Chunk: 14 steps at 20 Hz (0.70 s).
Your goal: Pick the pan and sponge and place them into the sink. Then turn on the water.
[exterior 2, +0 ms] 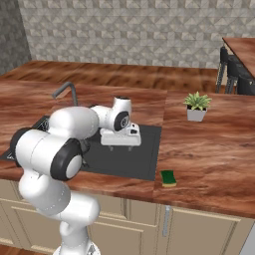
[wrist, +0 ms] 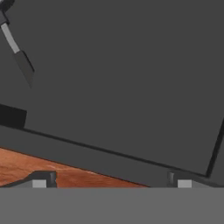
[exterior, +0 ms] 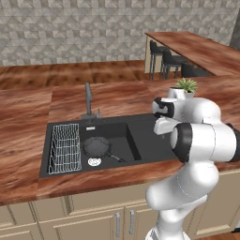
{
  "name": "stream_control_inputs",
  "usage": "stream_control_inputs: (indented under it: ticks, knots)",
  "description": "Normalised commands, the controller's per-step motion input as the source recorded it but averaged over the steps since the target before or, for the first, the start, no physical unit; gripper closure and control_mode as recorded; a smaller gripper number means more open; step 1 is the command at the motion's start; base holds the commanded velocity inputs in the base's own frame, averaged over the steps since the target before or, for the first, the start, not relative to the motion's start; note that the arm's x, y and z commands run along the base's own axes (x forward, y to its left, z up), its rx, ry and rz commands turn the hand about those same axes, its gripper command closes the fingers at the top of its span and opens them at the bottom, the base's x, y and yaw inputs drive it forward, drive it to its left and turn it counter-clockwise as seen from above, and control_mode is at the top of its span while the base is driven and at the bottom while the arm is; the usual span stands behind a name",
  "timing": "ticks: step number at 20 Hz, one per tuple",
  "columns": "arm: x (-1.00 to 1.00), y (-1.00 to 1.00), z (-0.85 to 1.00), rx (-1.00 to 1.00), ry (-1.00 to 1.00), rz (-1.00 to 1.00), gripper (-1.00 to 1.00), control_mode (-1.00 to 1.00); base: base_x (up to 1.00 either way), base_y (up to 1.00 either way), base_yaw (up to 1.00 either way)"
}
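- Nearest my hand view are the two fingertips [wrist: 47, 178] of the pincer [wrist: 111, 179], standing far apart at the bottom of the frame; I see them spread wide with nothing between them.
- Just under the pincer I see the flat drainboard of the sink [wrist: 131, 87] and its front rim, with a strip of wooden counter [wrist: 52, 168] beside the fingertips.
- From the right base view, the pincer [exterior 2: 121, 145] hangs low over the drainboard part of the sink [exterior 2: 142, 164], fingers pointing down.
- The pan [exterior: 97, 147] lies in the deep basin, well to one side of the pincer, next to the silver drain [exterior: 94, 162]; its handle points toward the drainboard, and I catch the handle tip [wrist: 19, 57] at the corner of the hand view.
- The sponge [exterior 2: 168, 178] sits on the counter just off the sink's front corner, near the pincer but apart from it.
- The faucet [exterior: 88, 99] stands behind the basin, and a wire rack [exterior: 64, 148] sits beyond the pan, farthest from the pincer.
- A potted plant [exterior 2: 196, 106] rests on the counter past the drainboard.
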Motion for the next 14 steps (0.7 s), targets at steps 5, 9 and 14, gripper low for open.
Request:
stream_control_inputs:
  ticks: [5, 9, 14]
  knots:
    - [-0.12, -0.36, 0.03, -0.01, 0.00, 0.00, -1.00, -1.00, 0.00, 0.00, 0.00]
    - [-0.15, -0.35, 0.03, -0.01, 0.00, -0.01, -1.00, -1.00, 0.00, 0.00, 0.00]
    - [-0.14, -0.37, 0.01, -0.01, 0.00, -0.01, -1.00, -1.00, 0.00, 0.00, 0.00]
